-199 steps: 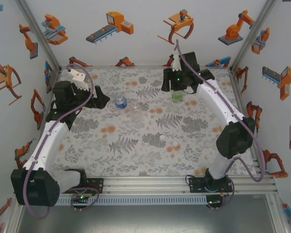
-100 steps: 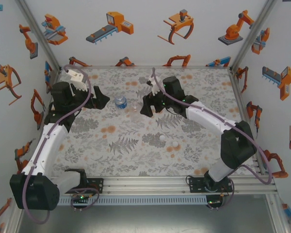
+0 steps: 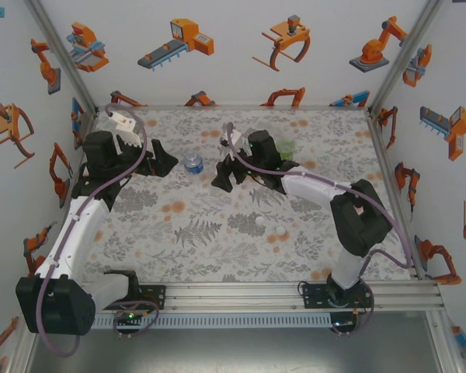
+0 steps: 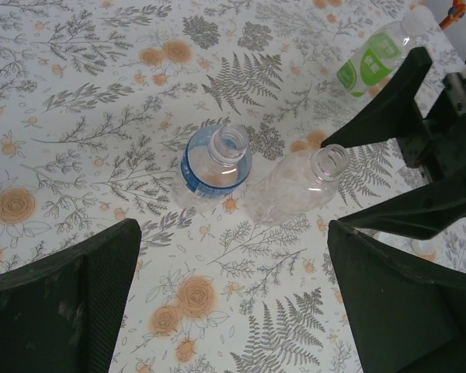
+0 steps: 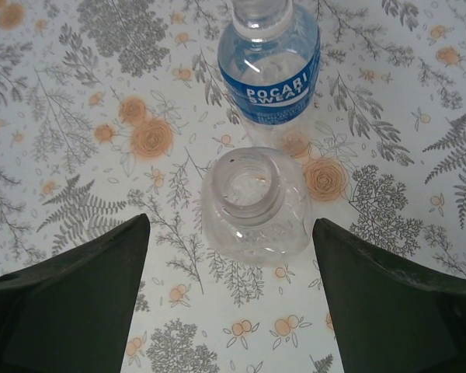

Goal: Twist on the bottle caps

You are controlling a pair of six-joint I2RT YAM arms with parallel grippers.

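Observation:
The blue-labelled bottle [image 3: 193, 163] [image 4: 215, 162] [image 5: 270, 74] and the clear bottle [image 4: 303, 183] [image 5: 255, 206] stand side by side, both with bare necks. My right gripper [image 3: 224, 176] [image 5: 229, 227] is open, low over the clear bottle, which sits just ahead of its tips, untouched. My left gripper [image 3: 164, 159] [image 4: 234, 231] is wide open and empty, left of the blue-labelled bottle. Behind the right arm the green-labelled bottle [image 3: 286, 148] [image 4: 377, 54] wears a white cap [image 4: 410, 23]. Two small white caps [image 3: 259, 221] [image 3: 280, 231] lie loose on the table.
The floral table [image 3: 179, 233] is walled in on the left, back and right. In the left wrist view the right gripper's dark fingers [image 4: 388, 109] reach in beside the clear bottle. The two loose caps lie mid-table, nearer than the bottles.
My right arm has swung left from the green-labelled bottle at the back to the clear bottle, its jaws standing wider. The left arm has stayed put.

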